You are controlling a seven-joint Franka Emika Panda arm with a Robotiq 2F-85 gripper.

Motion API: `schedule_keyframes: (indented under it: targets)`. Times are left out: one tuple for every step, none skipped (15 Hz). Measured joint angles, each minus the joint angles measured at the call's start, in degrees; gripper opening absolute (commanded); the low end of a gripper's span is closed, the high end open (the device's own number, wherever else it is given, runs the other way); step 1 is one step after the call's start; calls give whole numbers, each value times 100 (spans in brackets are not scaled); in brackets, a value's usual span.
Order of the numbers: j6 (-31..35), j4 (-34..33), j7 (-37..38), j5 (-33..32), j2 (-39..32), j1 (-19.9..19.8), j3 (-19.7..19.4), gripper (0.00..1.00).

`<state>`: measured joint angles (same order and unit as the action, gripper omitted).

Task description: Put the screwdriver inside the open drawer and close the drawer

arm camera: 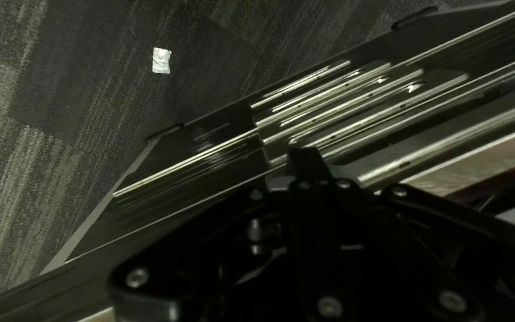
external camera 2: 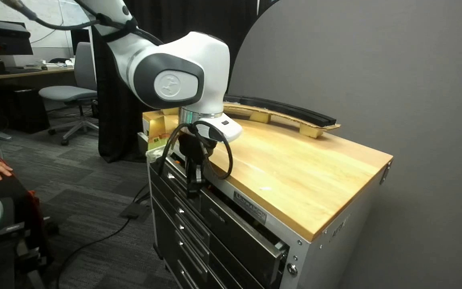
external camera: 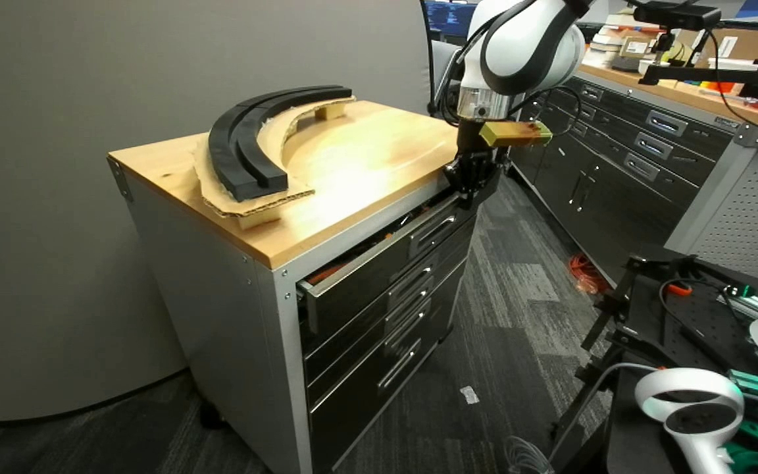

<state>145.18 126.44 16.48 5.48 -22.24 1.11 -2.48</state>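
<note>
Both exterior views | drawer (external camera 2: 235,237) ajar | front at gripper (external camera 2: 193,192) | contact unclear

Black arc (external camera: 226,148) on cardboard (external camera: 272,140); 1 white scrap (external camera: 469,395).

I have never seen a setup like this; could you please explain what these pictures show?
The machine is a white robot arm with black jaws at its end. Both exterior views come from cameras standing outside it; the wrist view comes from a camera on its wrist, looking past the jaws at dark drawer fronts and carpet. The arm reaches down at a metal cabinet. On the wooden top, curved black pieces lie on cardboard propped on small blocks. The top drawer is partly open, with the jaws close to its front; I cannot tell whether they touch. They look shut, with nothing visible between them, and I cannot pick out a screwdriver in any view.
</note>
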Motion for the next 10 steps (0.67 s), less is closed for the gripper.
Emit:
schedule_keyframes:
  targets:
    - [160,-2,-25,46,-54,-4,5,0]
    - [298,-3,-43,70,-97,-6,13,0]
    - [406,2,-77,82,-130,-10,25,0]
    - [523,28,-163,113,-156,-24,51,0]
    - [686,96,-232,146,-151,-35,73,0]
    - [900,180,-284,181,-135,-45,96,0]
    - [1160,285,-358,230,-115,-56,128,0]
    - [1410,388,-435,288,-92,-70,170,18]
    - [1645,483,-483,332,-63,-88,219,27]
    - [1836,565,-532,372,-26,-108,274,33]
